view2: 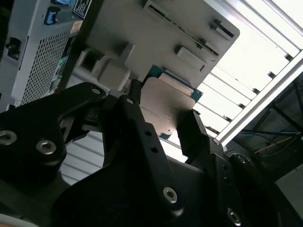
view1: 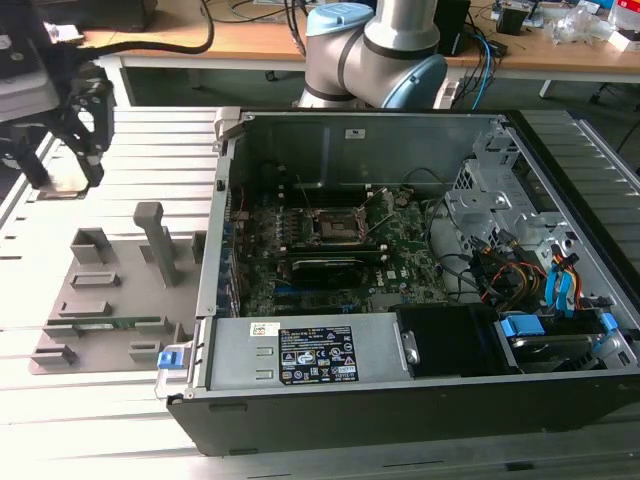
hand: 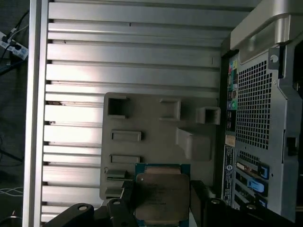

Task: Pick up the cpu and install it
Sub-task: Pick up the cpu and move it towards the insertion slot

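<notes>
The cpu [hand: 161,195] is a flat square chip with a pale silver top and a green rim. It sits between my gripper's [hand: 161,205] two black fingers [hand: 199,198], which are shut on its sides. The second wrist view shows the same grip on the cpu [view2: 168,106], held above the grey fixture plate [view2: 142,33]. In the exterior view my gripper [view1: 65,175] hangs at the far upper left, over the ribbed metal table and well away from the dark square socket [view1: 337,228] on the motherboard.
The open computer case [view1: 400,390] lies on the exterior view's right, with drive cages and cables at its right end. A grey fixture plate [view1: 110,290] with upright posts lies beside it and carries a thin green memory stick [view1: 110,322]. The arm's base [view1: 375,55] stands behind the case.
</notes>
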You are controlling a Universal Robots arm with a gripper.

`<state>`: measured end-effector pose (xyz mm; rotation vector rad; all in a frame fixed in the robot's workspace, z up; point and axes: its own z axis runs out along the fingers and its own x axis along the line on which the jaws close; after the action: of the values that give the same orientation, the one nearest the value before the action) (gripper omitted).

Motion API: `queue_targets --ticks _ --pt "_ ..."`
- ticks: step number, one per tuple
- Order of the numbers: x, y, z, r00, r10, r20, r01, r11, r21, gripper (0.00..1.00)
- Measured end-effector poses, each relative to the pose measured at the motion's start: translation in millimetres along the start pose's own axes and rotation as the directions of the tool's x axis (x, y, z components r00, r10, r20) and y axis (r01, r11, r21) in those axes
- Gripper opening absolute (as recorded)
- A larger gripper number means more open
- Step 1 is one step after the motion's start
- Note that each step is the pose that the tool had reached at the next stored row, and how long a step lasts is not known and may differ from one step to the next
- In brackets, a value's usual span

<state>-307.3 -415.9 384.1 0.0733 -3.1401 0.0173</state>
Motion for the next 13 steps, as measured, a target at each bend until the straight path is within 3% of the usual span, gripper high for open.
queue_targets --ticks 3,5,10,11,12,13 --pt "-7.1 -0.3 0.0 1.0000 0.000 -0.0002 0.000 1.0000 0.0001 0.55" --pt "-17.1 -0.7 0.2 1.0000 0.000 -0.0002 0.000 1.0000 0.0000 0.55" --pt "-20.1 -0.8 0.6 1.0000 0.000 -0.0002 0.000 1.0000 0.0000 0.55" --pt "-23.8 -1.0 0.6 1.0000 0.000 -0.0004 0.000 1.0000 0.0001 0.55" --pt "-36.3 -1.5 1.0 1.0000 0.000 -0.0003 0.000 1.0000 0.0012 0.55" --pt "-43.2 -1.9 1.3 1.0000 0.000 -0.0005 0.000 1.0000 0.0024 0.55"
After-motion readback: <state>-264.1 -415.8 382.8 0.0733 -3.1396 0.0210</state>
